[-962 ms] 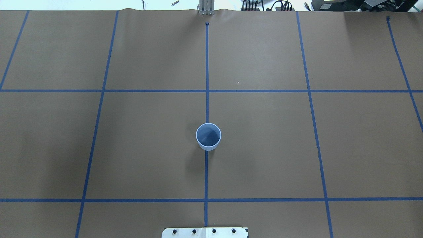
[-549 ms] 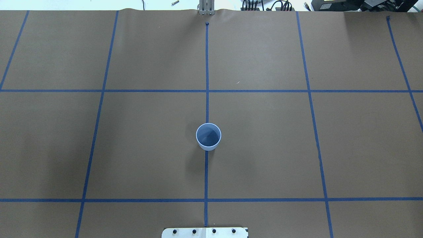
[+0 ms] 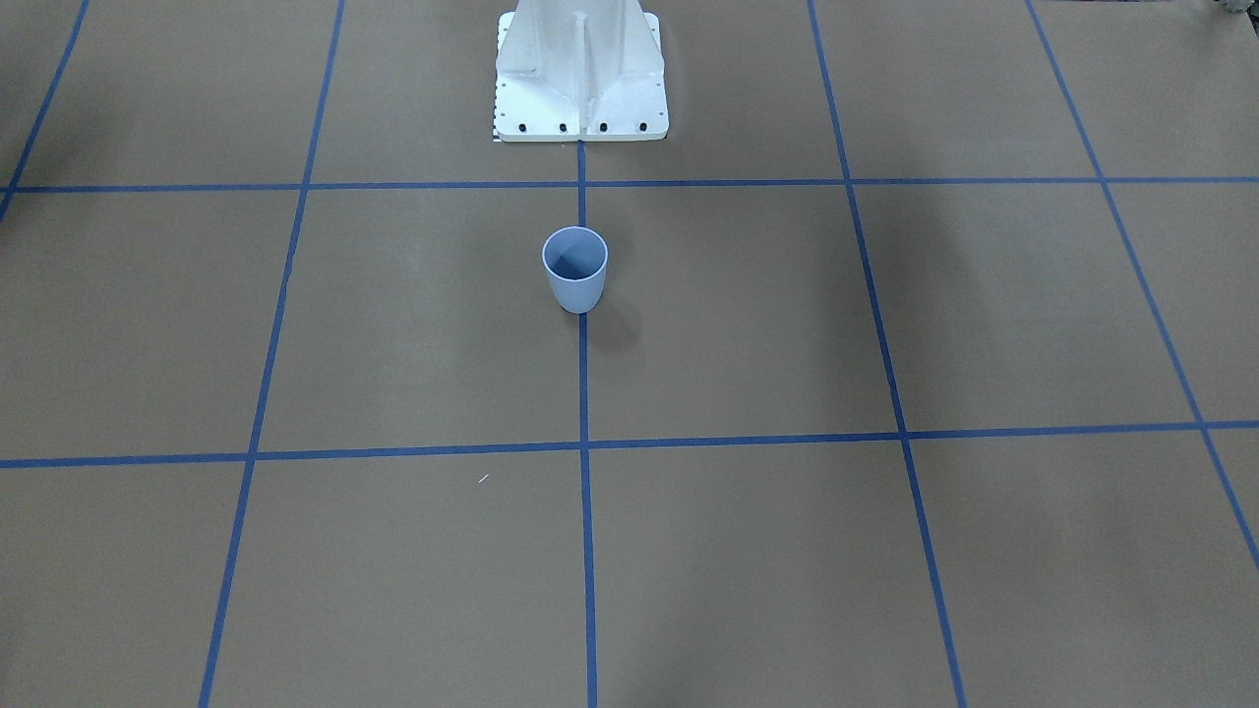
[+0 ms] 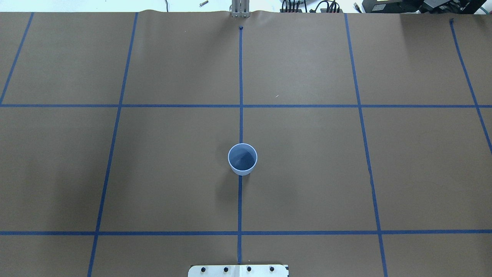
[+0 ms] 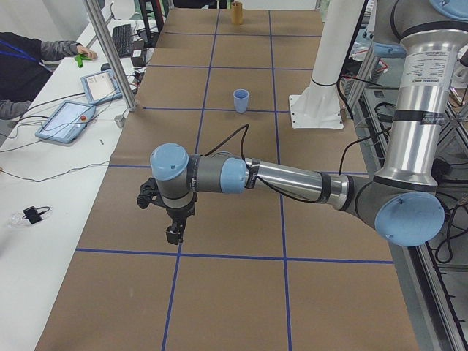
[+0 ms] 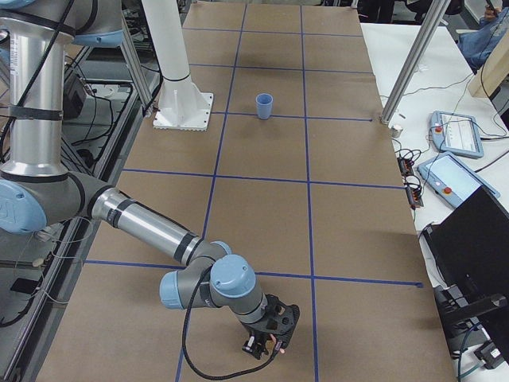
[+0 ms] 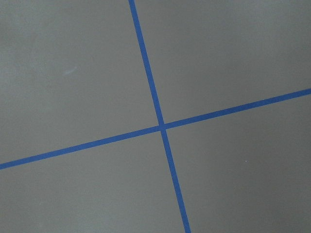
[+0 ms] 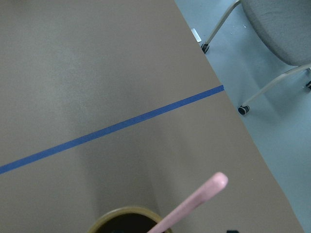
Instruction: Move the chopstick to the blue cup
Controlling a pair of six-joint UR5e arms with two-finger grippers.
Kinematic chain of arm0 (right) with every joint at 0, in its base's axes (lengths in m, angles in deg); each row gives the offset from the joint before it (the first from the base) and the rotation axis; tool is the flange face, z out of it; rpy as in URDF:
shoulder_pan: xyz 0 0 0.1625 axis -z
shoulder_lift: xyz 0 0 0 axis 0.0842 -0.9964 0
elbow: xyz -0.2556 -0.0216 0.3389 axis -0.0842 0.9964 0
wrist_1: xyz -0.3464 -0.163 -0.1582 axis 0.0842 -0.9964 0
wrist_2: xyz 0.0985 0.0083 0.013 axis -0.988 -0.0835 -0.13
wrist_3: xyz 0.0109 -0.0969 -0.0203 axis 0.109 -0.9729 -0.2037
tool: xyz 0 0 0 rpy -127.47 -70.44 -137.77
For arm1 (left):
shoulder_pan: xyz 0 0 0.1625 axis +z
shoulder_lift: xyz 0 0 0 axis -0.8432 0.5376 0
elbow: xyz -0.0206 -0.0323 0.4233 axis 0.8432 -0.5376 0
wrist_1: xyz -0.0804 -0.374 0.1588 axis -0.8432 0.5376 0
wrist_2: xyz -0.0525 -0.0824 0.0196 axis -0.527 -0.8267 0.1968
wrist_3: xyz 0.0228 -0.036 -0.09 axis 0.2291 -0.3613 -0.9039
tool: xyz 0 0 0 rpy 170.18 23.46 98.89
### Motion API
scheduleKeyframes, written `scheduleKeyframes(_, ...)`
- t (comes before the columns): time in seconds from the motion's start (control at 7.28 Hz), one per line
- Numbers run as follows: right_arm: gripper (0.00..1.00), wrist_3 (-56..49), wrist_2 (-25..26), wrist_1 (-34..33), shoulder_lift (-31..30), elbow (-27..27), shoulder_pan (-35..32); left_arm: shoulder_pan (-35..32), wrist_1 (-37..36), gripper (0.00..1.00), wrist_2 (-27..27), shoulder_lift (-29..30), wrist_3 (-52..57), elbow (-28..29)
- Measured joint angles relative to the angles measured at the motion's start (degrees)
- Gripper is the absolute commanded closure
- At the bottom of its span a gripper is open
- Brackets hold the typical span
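The chopstick, lower frame in a brown cup, seems light, stiff, slick; pinch its top. Left gripper, right gripper: opening cannot be told.

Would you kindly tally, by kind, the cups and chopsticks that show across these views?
Cups: 2, the blue cup in the middle of the table and a brown cup at the table's far right end.
Chopsticks: 1, the pink chopstick sticking up out of the brown cup.
Total: 3
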Motion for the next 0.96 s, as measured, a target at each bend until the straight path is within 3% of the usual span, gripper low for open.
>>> scheduleKeyframes(0.41, 0.4, 2.26, 2.57, 0.02, 1.38, 0.65, -0.03, -0.01, 0.03, 0.01, 0.06, -0.24, 0.0, -0.14)
scheduleKeyframes(0.82, 0.86, 3.09, 3.28, 0.08, 1.87, 1.02, -0.08, -0.01, 0.09, 0.01, 0.09, -0.76, 0.0, -0.65)
scheduleKeyframes(0.96, 0.95, 3.52, 3.19, 0.09, 1.89, 0.92, -0.09, -0.01, 0.09, 0.01, 0.1, -0.78, 0.0, -0.68)
